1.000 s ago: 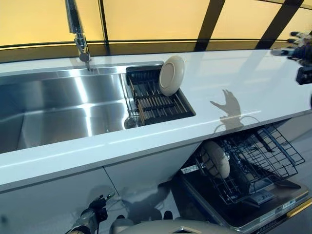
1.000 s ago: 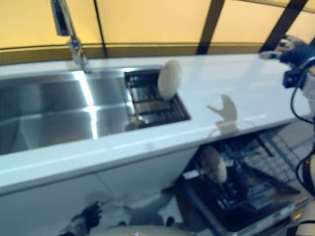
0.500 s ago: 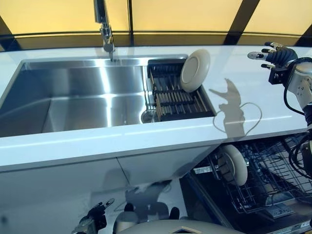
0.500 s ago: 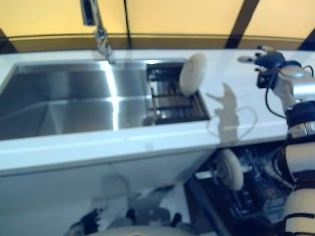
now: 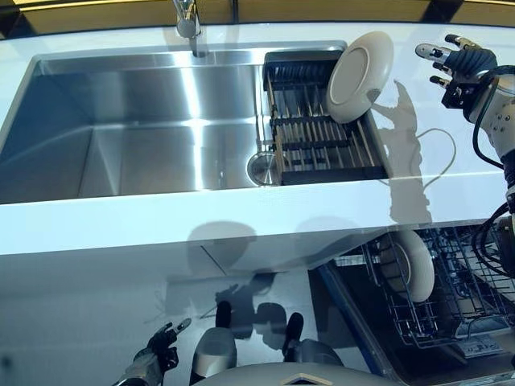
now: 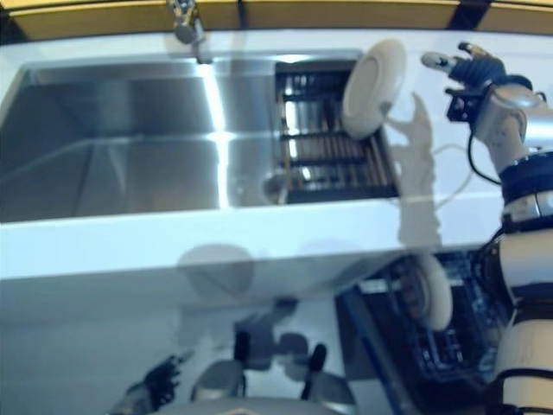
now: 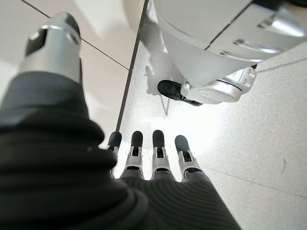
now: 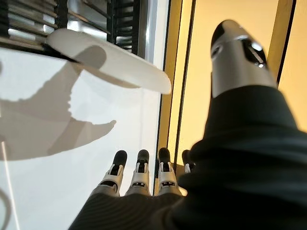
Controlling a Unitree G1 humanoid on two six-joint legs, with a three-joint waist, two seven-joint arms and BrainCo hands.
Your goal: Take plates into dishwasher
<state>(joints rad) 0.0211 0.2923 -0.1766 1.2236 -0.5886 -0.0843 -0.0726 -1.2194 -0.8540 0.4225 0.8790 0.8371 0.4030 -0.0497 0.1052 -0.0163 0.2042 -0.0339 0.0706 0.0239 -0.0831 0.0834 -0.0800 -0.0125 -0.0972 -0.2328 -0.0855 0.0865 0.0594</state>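
A cream plate (image 5: 359,65) stands on edge, leaning at the right end of the dark drying rack (image 5: 314,133) set in the sink. Its rim (image 8: 110,57) shows in the right wrist view. My right hand (image 5: 460,63) hovers over the white counter (image 5: 451,121) to the right of that plate, fingers spread and holding nothing. A second cream plate (image 5: 409,264) stands upright in the wire rack (image 5: 451,297) of the open dishwasher below the counter. My left hand (image 5: 158,355) hangs low by the cabinet front, fingers straight (image 7: 144,158), with nothing in it.
The steel sink basin (image 5: 137,129) fills the left of the counter, with the tap (image 5: 187,20) at its back edge. A yellow wall with dark bars (image 8: 177,72) runs behind the counter. White cabinet fronts (image 5: 105,297) stand under the counter.
The camera has tilted down and swung, so the whole scene shifted. My right hand now sits closer to the leaning plate than a second ago, still spread open.
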